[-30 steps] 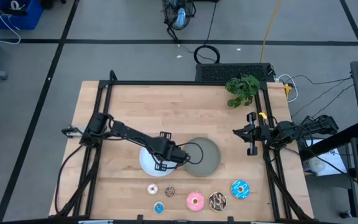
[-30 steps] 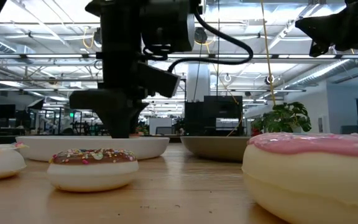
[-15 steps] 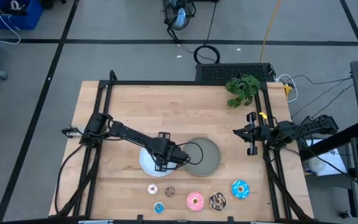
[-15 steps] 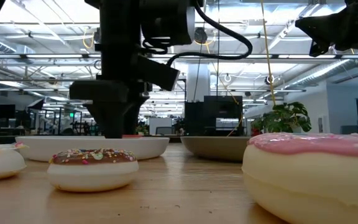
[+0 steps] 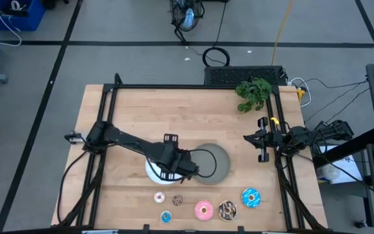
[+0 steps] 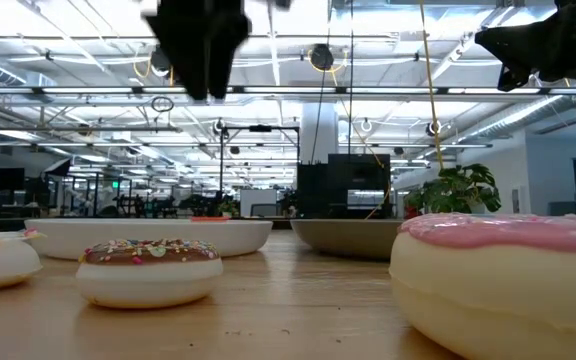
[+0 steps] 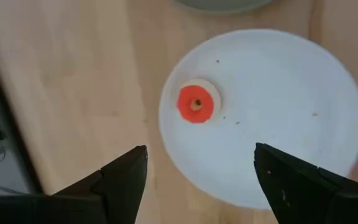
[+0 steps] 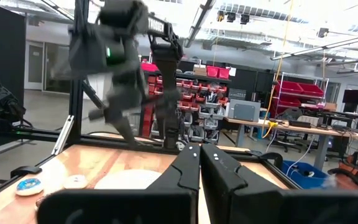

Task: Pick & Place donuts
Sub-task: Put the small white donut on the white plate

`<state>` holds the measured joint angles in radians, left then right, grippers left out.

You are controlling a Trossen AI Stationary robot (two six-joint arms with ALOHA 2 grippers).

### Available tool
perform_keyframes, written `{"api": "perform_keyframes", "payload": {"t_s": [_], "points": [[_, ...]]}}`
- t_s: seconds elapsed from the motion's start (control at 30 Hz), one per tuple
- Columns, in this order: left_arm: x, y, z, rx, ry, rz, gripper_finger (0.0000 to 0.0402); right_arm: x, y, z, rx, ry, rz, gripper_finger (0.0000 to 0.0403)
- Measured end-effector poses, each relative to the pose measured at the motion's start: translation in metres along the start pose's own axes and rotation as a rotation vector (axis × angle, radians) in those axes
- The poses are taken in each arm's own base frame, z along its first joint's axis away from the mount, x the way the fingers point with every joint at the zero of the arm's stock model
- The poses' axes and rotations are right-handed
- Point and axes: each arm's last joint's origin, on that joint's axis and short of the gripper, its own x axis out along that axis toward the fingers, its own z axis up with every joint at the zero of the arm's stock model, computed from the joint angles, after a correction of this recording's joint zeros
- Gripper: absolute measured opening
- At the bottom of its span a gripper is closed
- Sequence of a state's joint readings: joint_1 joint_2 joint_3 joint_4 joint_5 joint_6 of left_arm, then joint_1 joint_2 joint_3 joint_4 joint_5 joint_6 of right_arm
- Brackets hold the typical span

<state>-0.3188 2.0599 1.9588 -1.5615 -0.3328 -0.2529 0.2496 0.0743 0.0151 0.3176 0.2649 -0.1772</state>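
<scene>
The red donut [image 7: 196, 103] lies flat on the white plate [image 7: 278, 93]. My left gripper [image 7: 201, 180] hangs open high above that plate, fingers pointing down; the high view shows my left gripper [image 5: 176, 167] over the white plate [image 5: 150, 173]. Along the near edge lie the white-pink donut [image 5: 159, 197], dark brown donut [image 5: 178, 199], tiny blue donut [image 5: 166, 217], pink donut [image 5: 204, 210], chocolate sprinkled donut [image 5: 226, 209] and blue sprinkled donut [image 5: 250, 197]. My right gripper [image 5: 262, 140] waits shut at the table's right edge.
The grey plate [image 5: 216, 162] stands right beside the white plate, on its right. A green plant [image 5: 253, 93] sits at the far right corner. A black frame [image 5: 109, 97] runs along the table's edges. Bare wood lies at the far left.
My left gripper has opened low over the white plate, then risen straight up, its fingers still showing at the top of the low view. The red donut stays lying on the white plate.
</scene>
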Motion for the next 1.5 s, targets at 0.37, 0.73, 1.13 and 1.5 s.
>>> {"api": "perform_keyframes", "payload": {"t_s": [0.37,0.73,1.13,1.5], "points": [[-0.080,0.010,-0.048,-0.196,-0.214,-0.128,0.0282,0.000,0.000,0.000,0.001,-0.004,0.003,0.0004],[-0.079,-0.014,-0.107,-0.176,-0.177,-0.162,0.0063,0.000,0.000,0.000,0.001,-0.002,0.003,0.0004],[-0.052,-0.045,-0.103,-0.223,-0.183,-0.269,0.0012,0.000,0.000,-0.001,-0.001,0.005,0.005,0.0004],[-0.052,-0.044,-0.103,-0.212,-0.230,-0.194,0.0037,0.000,0.000,-0.001,-0.001,0.005,0.005,0.0004]]}}
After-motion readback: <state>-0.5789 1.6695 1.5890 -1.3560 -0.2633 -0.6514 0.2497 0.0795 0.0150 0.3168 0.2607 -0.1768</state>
